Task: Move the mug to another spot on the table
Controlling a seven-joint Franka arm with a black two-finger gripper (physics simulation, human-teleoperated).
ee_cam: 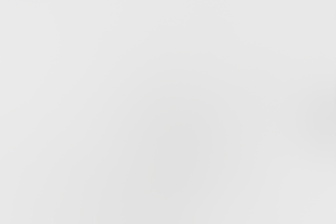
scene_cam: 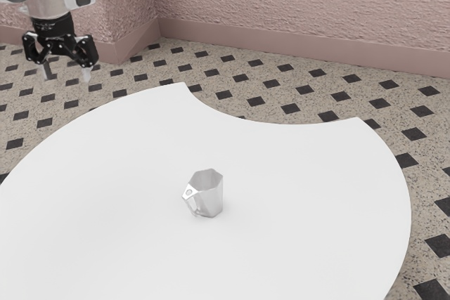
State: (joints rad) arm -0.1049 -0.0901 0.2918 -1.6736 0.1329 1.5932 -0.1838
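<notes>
Hanging high at the exterior view's upper left, the gripper [scene_cam: 65,74] is pointing downward with its jaws spread wide and nothing between them. The mug [scene_cam: 204,193] is standing upright near the middle of the white table [scene_cam: 316,187], well apart from the gripper, toward the exterior view's right and nearer the camera. It is a pale, faceted mug, and its handle [scene_cam: 191,201] is sticking out toward the exterior view's lower left. By my reckoning the arm is only beginning its reach, so nothing of the move is done yet. Doing this well, I think, is going to mean travelling across above the table first, centring over the mug, then coming straight down rather than sweeping in low and knocking it. The flat facets are offering good seats for the fingers. Lining the jaws across two opposite faces, clear of the handle, is looking wiser than pinching corners. Plenty of bare tabletop is lying all around for setting it down afterwards.
</notes>
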